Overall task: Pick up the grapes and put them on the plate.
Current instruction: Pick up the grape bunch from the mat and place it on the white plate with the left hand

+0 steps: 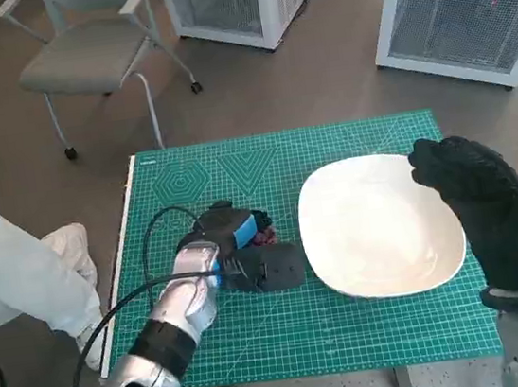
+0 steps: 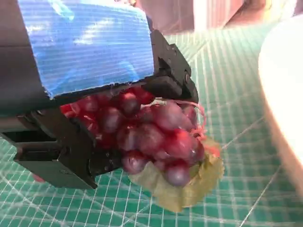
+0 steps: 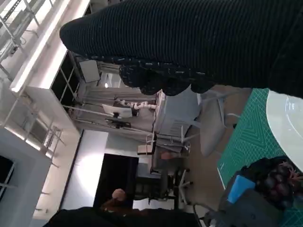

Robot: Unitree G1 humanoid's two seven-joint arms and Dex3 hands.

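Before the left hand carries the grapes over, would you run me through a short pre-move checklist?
1. Grapes held by left hand: ok, fingers wrap the bunch.
2. Bunch lifted off the green mat: cannot tell.
3. Plate bare and ready: ok.
4. Right hand out of the way: not ok, it hangs over the plate's far edge.
5. Mat between bunch and plate unobstructed: ok.

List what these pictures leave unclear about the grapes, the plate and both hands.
- Grapes: in the head view the left hand covers nearly all of them; whether they have left the mat is unclear in every view.
- Plate: its right rim is hidden in the head view by the right hand.
- Right hand: its fingers are out of sight in the right wrist view, where the glove fills much of the upper frame.
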